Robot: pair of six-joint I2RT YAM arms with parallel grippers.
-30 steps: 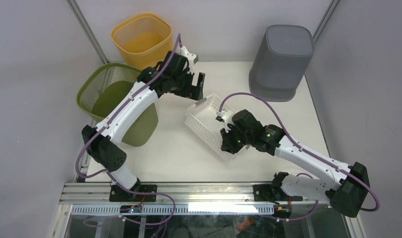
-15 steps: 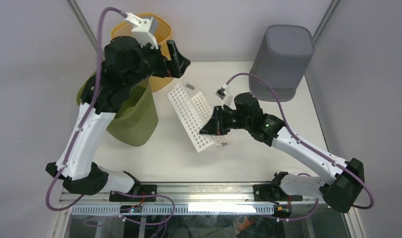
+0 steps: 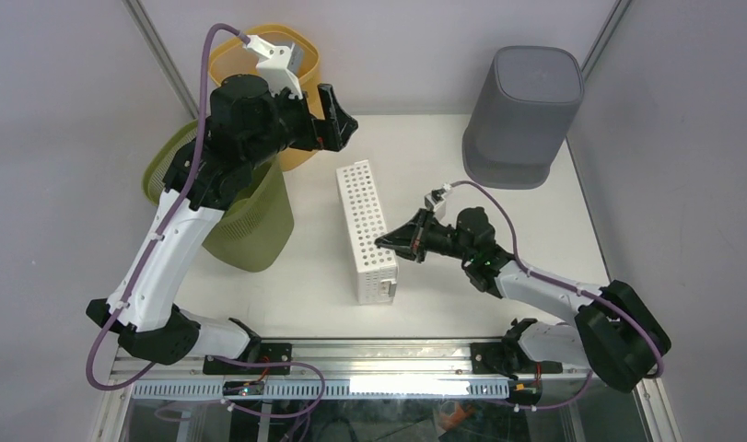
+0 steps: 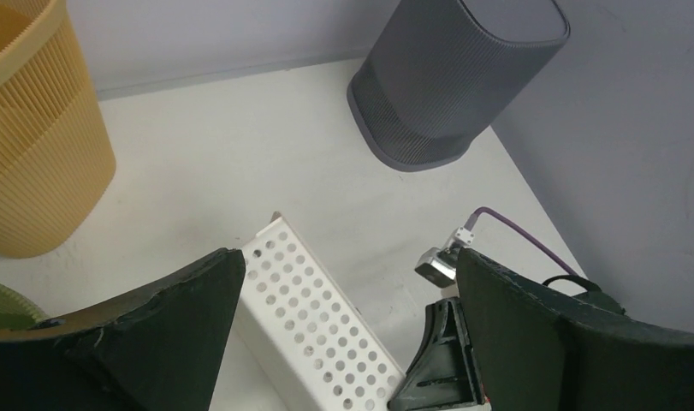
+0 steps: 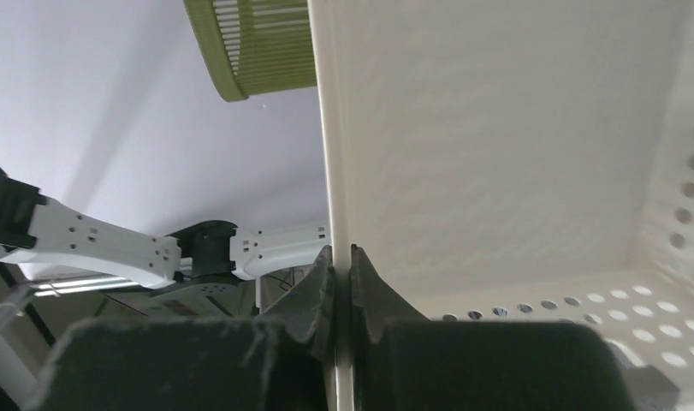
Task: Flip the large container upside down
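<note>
The white perforated container [image 3: 367, 230] stands on its long side in the middle of the table, its opening facing right. My right gripper [image 3: 389, 245] is shut on its wall from the right; the right wrist view shows the thin white wall [image 5: 497, 128] pinched between both fingers at my right gripper [image 5: 343, 265]. My left gripper [image 3: 344, 117] is open and empty, held high above the container's far end. The left wrist view looks down between its fingers at my left gripper [image 4: 347, 257] onto the container [image 4: 313, 317].
An upturned grey bin [image 3: 524, 115] stands at the back right, also in the left wrist view [image 4: 454, 77]. A yellow bin [image 3: 259, 69] is at the back left and a green mesh basket [image 3: 250, 216] at the left, under my left arm.
The container has tipped from open side up, through a slant, onto its long side. My right gripper swung higher while still holding it. My left gripper rose.
</note>
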